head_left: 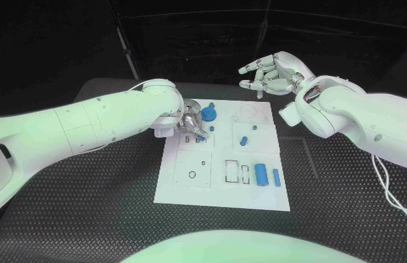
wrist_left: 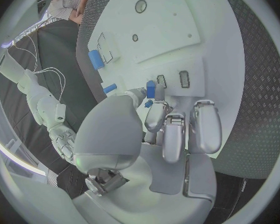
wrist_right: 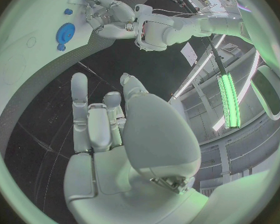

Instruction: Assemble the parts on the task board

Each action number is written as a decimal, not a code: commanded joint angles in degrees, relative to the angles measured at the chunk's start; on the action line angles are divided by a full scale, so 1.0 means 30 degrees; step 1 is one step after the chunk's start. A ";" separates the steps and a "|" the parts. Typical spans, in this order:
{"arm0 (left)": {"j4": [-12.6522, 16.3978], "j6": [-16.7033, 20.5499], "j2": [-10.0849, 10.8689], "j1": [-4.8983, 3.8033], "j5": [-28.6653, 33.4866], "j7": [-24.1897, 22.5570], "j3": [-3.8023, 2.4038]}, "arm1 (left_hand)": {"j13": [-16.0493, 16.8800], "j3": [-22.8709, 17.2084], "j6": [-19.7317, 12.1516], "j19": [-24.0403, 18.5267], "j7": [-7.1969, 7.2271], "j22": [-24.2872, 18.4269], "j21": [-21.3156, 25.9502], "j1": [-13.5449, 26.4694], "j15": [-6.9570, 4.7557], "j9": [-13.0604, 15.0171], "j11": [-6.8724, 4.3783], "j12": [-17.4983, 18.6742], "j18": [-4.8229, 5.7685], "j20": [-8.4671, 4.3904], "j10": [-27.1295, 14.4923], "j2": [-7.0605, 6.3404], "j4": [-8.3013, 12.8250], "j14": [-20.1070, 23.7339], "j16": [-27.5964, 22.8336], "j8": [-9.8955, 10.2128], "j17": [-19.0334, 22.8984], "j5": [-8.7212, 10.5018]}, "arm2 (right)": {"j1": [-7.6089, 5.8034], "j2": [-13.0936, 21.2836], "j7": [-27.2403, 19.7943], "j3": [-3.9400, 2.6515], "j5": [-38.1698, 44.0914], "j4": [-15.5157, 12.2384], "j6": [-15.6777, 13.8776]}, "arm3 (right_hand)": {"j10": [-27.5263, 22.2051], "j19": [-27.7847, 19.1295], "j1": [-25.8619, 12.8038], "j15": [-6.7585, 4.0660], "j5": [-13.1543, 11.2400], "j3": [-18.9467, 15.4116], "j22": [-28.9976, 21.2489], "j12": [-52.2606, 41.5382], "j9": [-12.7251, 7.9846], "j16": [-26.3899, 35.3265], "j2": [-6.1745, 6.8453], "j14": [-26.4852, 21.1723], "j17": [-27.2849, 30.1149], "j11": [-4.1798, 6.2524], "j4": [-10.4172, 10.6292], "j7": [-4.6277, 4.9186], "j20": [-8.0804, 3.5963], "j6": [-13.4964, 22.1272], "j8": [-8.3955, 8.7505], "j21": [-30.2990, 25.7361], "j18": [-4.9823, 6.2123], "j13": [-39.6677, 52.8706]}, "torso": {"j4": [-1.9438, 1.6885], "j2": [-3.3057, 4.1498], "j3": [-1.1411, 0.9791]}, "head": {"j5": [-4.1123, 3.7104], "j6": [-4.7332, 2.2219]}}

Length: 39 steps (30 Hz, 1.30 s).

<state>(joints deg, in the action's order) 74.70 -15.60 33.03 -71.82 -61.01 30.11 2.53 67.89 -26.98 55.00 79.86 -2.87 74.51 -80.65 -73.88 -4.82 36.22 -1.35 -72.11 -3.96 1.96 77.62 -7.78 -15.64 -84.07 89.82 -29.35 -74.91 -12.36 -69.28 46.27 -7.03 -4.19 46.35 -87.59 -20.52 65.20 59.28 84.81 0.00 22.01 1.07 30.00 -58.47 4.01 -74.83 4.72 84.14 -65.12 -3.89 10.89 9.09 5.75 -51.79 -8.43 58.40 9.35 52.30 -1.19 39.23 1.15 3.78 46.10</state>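
1. Nearest the head camera, the task board (head_left: 222,199) lies on the black table (head_left: 102,204), its near edge at 6 o'clock, bare ribbed mat on every side of it.
2. Two blue parts, a wide cylinder (head_left: 261,174) and a slim one (head_left: 276,177), lie side by side at the board's 4 o'clock; a small peg (head_left: 243,140) rests near the centre.
3. At the board's 10 o'clock the left hand (head_left: 192,123) is low over the plate, fingertips pinching a small blue part (head_left: 202,138); the round blue disc (head_left: 209,119) sits just beyond.
4. From the left wrist, that blue part (wrist_left: 150,89) stands upright at the fingertips (wrist_left: 154,118) beside rectangular slots.
5. Farthest, at 1 o'clock, the right hand (head_left: 273,75) hangs clear of the board, fingers loosely curled, holding nothing.
6. Its wrist camera looks past those empty fingers (wrist_right: 97,119) to the disc (wrist_right: 66,34) and the board's far edge.
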 commanded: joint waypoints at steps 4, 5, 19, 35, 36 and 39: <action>0.0600 0.1772 0.0377 -0.0012 0.1672 -0.0101 -0.0008 | 0.0106 -0.4648 -0.0105 0.0071 -0.0057 0.0106 -0.0051 0.1310 0.0115 0.0599 0.0002 -0.0017 0.0122 0.0061 0.0271 -0.0262 0.3781 -0.1978 0.0058 -0.0368 -0.5030 -0.0215 | -0.0039 -0.0023 -0.0120 -0.0015 0.0038 0.0067 0.0223 | -0.0103 -0.0101 0.0008 -0.0143 0.0094 0.0018 -0.0032 0.0071 -0.0028 0.0093 -0.0075 0.0114 -0.0015 -0.0046 -0.0101 0.0042 0.0024 0.0152 -0.0093 -0.0072 0.0334 0.0003 | -0.0029 -0.0012 -0.0007 | 0.0041 0.0001; 0.0753 0.2078 0.0490 -0.0006 0.1824 -0.0121 -0.0005 | 0.0112 -0.4788 -0.0110 0.0089 -0.0018 0.0135 -0.0066 0.1374 0.0134 0.0646 0.0009 -0.0019 0.0121 0.0044 0.0282 -0.0293 0.3915 -0.1978 0.0058 -0.0392 -0.5030 -0.0233 | -0.0039 -0.0024 -0.0120 -0.0015 0.0038 0.0084 0.0229 | -0.0103 -0.0101 0.0008 -0.0143 0.0094 0.0018 -0.0032 0.0071 -0.0028 0.0093 -0.0075 0.0114 -0.0015 -0.0046 -0.0101 0.0042 0.0024 0.0152 -0.0093 -0.0072 0.0334 0.0003 | -0.0026 -0.0010 -0.0005 | 0.0054 -0.0001; 0.2500 0.5199 0.2066 0.0305 0.1804 -0.0298 0.0044 | 0.0316 -0.5623 -0.0072 0.0233 0.0014 0.0362 -0.0187 0.1974 0.0118 0.0973 -0.0010 -0.0177 0.0163 0.0031 0.0477 -0.0405 0.4666 -0.1978 0.0058 -0.0565 -0.5030 -0.0228 | -0.0038 0.0008 -0.0110 -0.0011 0.0038 0.0219 0.0281 | -0.0109 -0.0110 -0.0006 -0.0143 0.0103 0.0012 -0.0057 0.0080 -0.0028 0.0103 -0.0066 0.0114 -0.0008 -0.0049 -0.0097 0.0044 0.0024 0.0155 -0.0094 -0.0091 0.0337 -0.0012 | -0.0100 -0.0045 -0.0047 | 0.0184 0.0152; 0.3583 0.8306 0.2729 0.1525 -0.1221 -0.0271 0.0066 | 0.0540 -0.5882 0.0036 0.0411 0.0056 0.0612 -0.0341 0.2175 0.0088 0.1101 -0.0051 -0.0382 0.0216 0.0009 0.0677 -0.0510 0.4937 -0.1978 0.0058 -0.0663 -0.5030 -0.0219 | -0.0036 0.0028 -0.0159 -0.0010 0.0040 0.0396 0.0278 | -0.0119 -0.0126 -0.0028 -0.0141 0.0114 0.0004 -0.0099 0.0096 -0.0027 0.0123 -0.0056 0.0112 0.0013 -0.0052 -0.0089 0.0047 0.0025 0.0157 -0.0098 -0.0122 0.0342 -0.0036 | -0.0223 -0.0157 -0.0106 | 0.0120 0.0392; 0.3595 0.8391 0.2720 0.1575 -0.1371 -0.0259 0.0066 | 0.0546 -0.5904 0.0041 0.0413 0.0059 0.0615 -0.0342 0.2185 0.0085 0.1108 -0.0053 -0.0387 0.0216 0.0007 0.0683 -0.0509 0.4949 -0.1978 0.0058 -0.0669 -0.5030 -0.0221 | -0.0036 0.0025 -0.0160 -0.0009 0.0044 0.0401 0.0279 | -0.0119 -0.0126 -0.0028 -0.0141 0.0114 0.0004 -0.0099 0.0096 -0.0027 0.0123 -0.0056 0.0112 0.0013 -0.0052 -0.0089 0.0047 0.0025 0.0157 -0.0098 -0.0122 0.0342 -0.0036 | -0.0227 -0.0148 -0.0110 | 0.0114 0.0399; 0.3591 0.8529 0.2688 0.1698 -0.1742 -0.0232 0.0067 | 0.0542 -0.5948 0.0046 0.0419 0.0062 0.0622 -0.0347 0.2202 0.0081 0.1121 -0.0058 -0.0384 0.0217 0.0004 0.0685 -0.0503 0.4970 -0.1978 0.0058 -0.0677 -0.5030 -0.0226 | -0.0035 0.0018 -0.0165 -0.0009 0.0133 0.0410 0.0284 | -0.0119 -0.0126 -0.0028 -0.0141 0.0114 0.0004 -0.0099 0.0096 -0.0027 0.0123 -0.0056 0.0112 0.0013 -0.0052 -0.0089 0.0047 0.0025 0.0157 -0.0098 -0.0122 0.0342 -0.0036 | -0.0243 -0.0146 -0.0105 | 0.0124 0.0394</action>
<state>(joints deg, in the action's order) 85.34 7.25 41.16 -66.72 -63.15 29.77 2.78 69.49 -34.36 55.07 80.61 -2.96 74.94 -81.50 -67.51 -4.81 39.56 -1.46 -73.01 -3.97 2.03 79.37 -9.65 -10.76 -84.06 89.83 -31.09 -74.91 -12.84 -69.27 46.36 -7.07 -4.17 46.39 -86.31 -20.00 65.20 59.29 84.81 0.00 22.01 1.07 29.76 -58.47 4.02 -74.84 4.72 84.14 -65.12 -3.89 10.89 9.30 5.75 -51.59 -8.43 58.40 9.35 52.24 -1.90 38.76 0.83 4.12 47.28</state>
